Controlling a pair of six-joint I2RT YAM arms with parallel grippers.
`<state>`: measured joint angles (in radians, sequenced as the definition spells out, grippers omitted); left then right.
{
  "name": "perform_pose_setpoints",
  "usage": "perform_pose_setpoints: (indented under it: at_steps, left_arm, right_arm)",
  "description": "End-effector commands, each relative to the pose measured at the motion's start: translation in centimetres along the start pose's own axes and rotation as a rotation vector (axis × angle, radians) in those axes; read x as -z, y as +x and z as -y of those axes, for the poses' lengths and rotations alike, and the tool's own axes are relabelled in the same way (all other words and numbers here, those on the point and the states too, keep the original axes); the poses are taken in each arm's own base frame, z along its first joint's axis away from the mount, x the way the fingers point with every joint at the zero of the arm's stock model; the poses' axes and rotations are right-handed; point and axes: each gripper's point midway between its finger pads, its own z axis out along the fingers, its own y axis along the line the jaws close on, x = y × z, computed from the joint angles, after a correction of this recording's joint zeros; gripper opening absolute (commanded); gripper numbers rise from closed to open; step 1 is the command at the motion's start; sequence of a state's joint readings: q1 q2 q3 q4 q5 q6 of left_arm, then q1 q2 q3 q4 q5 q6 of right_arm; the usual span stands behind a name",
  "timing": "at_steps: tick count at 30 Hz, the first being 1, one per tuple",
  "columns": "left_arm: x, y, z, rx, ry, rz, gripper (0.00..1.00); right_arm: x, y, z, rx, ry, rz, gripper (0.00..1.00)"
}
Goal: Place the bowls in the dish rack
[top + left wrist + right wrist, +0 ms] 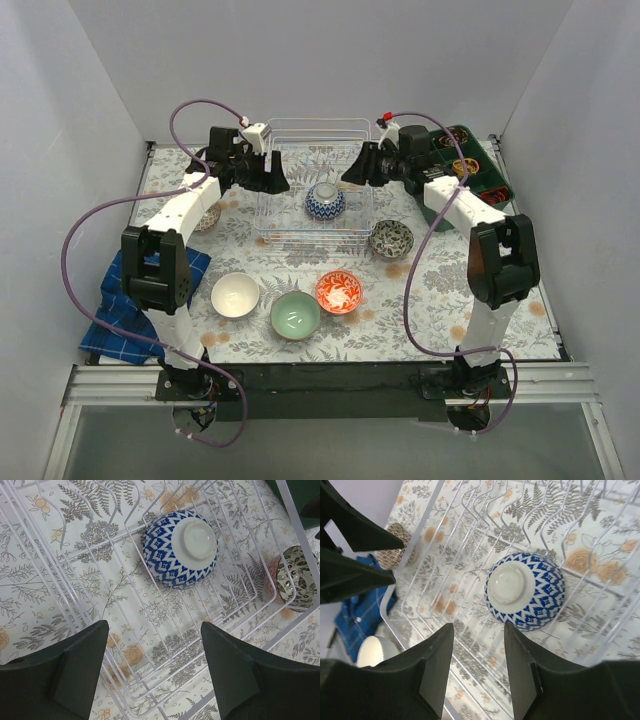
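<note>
The wire dish rack (296,232) stands at the table's middle back. A blue-and-white bowl (325,201) lies upside down inside it, and shows in the left wrist view (180,547) and the right wrist view (525,590). My left gripper (279,184) hovers open and empty over the rack's left side (155,645). My right gripper (348,176) hovers open and empty over its right side (479,635). On the table in front are a dark grey bowl (390,238), an orange-red bowl (338,291), a mint green bowl (295,314) and a white bowl (235,295).
A patterned bowl (207,216) sits left of the rack, partly hidden by my left arm. A dark green tray (478,172) stands at the back right. A blue checked cloth (118,305) lies at the left edge. White walls enclose the table.
</note>
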<state>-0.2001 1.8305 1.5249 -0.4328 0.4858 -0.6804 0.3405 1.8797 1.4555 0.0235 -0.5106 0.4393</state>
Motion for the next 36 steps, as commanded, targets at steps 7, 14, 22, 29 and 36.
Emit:
perform_pose_setpoints:
  at_steps: [7, 14, 22, 29, 36]
  left_arm:
    - [9.6, -4.9, 3.1, -0.123, -0.111, 0.211, 0.87]
    - [13.0, -0.1, 2.3, -0.124, -0.201, 0.187, 0.94]
    - [15.0, 3.5, 0.2, -0.076, -0.269, 0.152, 0.94]
    - [16.1, 3.2, -0.5, -0.052, -0.288, 0.175, 0.94]
    - [16.6, 3.2, -0.3, -0.056, -0.288, 0.178, 0.94]
  right_arm:
    - [8.8, 3.3, -2.5, 0.525, -0.007, -0.137, 0.54]
    - [13.3, 10.6, -4.4, 0.946, -0.178, -0.284, 0.57]
    - [12.9, 19.4, -9.3, 1.288, -0.435, -0.443, 0.5]
    - [11.7, 24.9, -10.5, 1.424, -0.588, -0.56, 0.5]
    - [11.2, 26.7, -8.9, 1.511, -0.615, -0.653, 0.5]
